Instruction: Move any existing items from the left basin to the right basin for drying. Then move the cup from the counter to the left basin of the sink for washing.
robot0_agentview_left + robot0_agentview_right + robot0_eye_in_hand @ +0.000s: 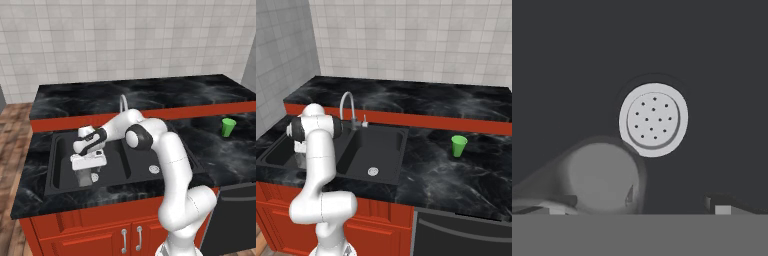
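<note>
The grey tumbler [602, 175] is standing upright in the left basin [62, 165], with its round end facing the hand camera, just beside the silver drain [654, 119] and nearly touching its rim. The pincer [89, 172] is hanging down inside that basin directly over it, fingers spread wide, with one dark fingertip [562, 202] overlapping the tumbler's lower left edge and the other [722, 202] standing well off to the far side, so the tumbler is sitting off centre between them and nothing is being pinched yet. To do this pick well, the hand is probably needing to shift sideways until the tumbler's body is standing midway between the fingers, then sink low enough to close across the rounded wall rather than the rim; a standing tumbler is likely to tip from a one-sided push, so both fingers should meet it together. Once lifted, it is having to clear the middle divider and the slim tap [347, 107] on the way to the right basin [376, 150]. The green cup [459, 146] is standing upright on the black tabletop [456, 170], well to the right of the sink [150, 182], waiting its turn.
</note>
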